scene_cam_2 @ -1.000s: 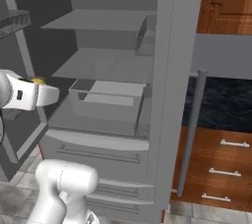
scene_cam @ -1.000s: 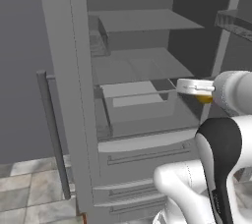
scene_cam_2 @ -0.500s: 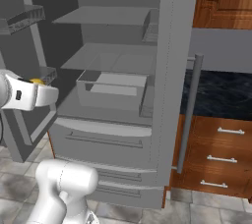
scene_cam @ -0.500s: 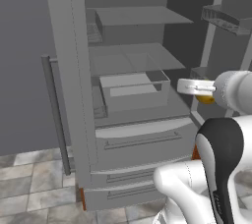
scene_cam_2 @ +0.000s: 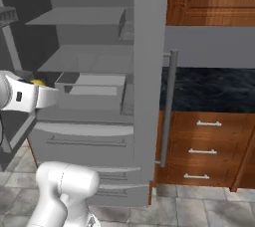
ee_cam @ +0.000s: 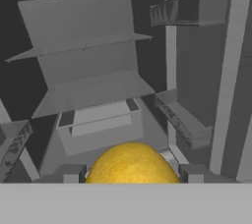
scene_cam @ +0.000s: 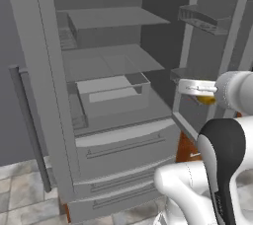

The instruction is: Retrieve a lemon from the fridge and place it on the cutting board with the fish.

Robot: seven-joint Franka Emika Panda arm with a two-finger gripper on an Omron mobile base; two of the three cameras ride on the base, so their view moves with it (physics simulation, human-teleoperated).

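Gripper [ee_cam: 132,173] clamped on lemon [ee_cam: 132,164] – held in front of open fridge [scene_cam: 113,120], just outside the shelves, by rt door.

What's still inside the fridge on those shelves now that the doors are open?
Inside the fridge I see bare grey shelves and one clear bin that looks empty. The lemon sits between the end effector fingers, outside. Drawers below are shut, so their contents are hidden.
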